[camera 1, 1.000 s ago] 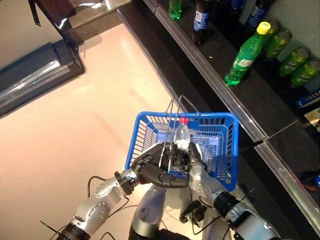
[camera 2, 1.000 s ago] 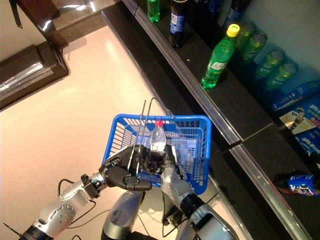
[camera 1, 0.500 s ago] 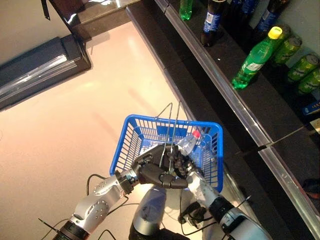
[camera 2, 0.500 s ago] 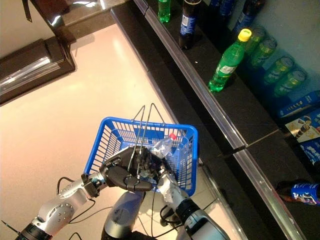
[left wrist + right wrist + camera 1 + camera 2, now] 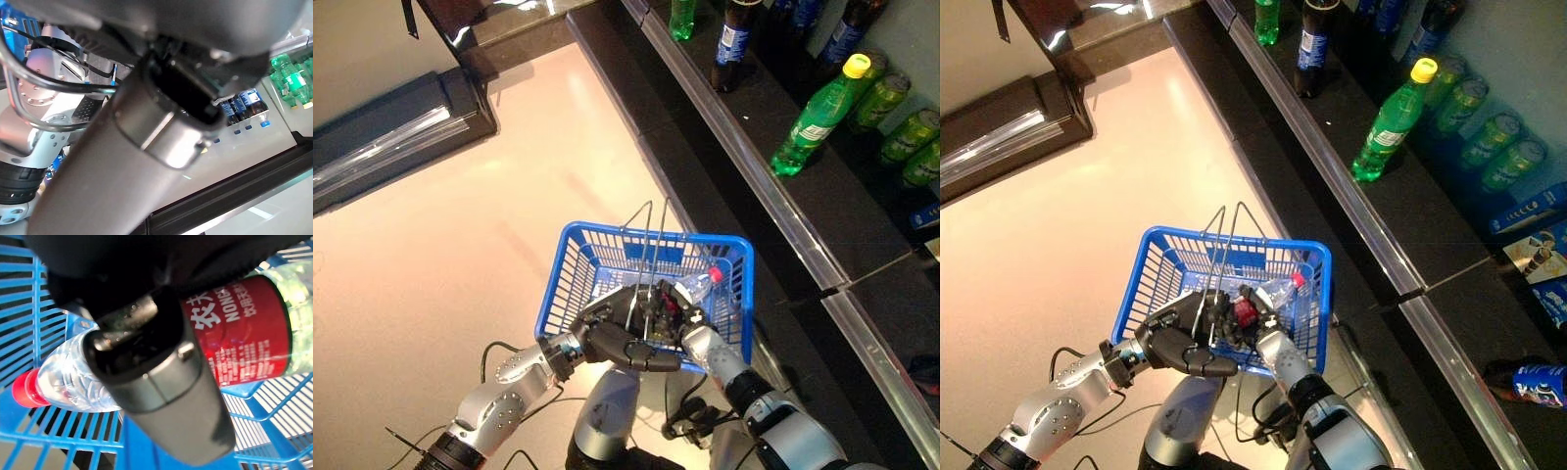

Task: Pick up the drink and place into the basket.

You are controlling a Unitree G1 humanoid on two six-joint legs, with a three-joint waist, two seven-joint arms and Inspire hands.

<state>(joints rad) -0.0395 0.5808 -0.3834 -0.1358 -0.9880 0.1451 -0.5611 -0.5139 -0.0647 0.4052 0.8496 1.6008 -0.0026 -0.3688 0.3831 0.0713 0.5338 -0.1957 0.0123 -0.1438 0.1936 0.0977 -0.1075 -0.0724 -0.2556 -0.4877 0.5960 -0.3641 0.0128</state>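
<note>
Both hands work at the basket (image 5: 570, 286): my left hand (image 5: 619, 340) clasps its wire handles (image 5: 651, 257) for support, while my right hand (image 5: 697, 338) grips the water bottle (image 5: 146, 362) tilted inside (cap toward 2 o'clock), not yet released.

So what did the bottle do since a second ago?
The bottle tipped from upright onto its side and sank lower into the basket, with the right hand still curled round it. The left hand kept holding the basket's handles.
</note>
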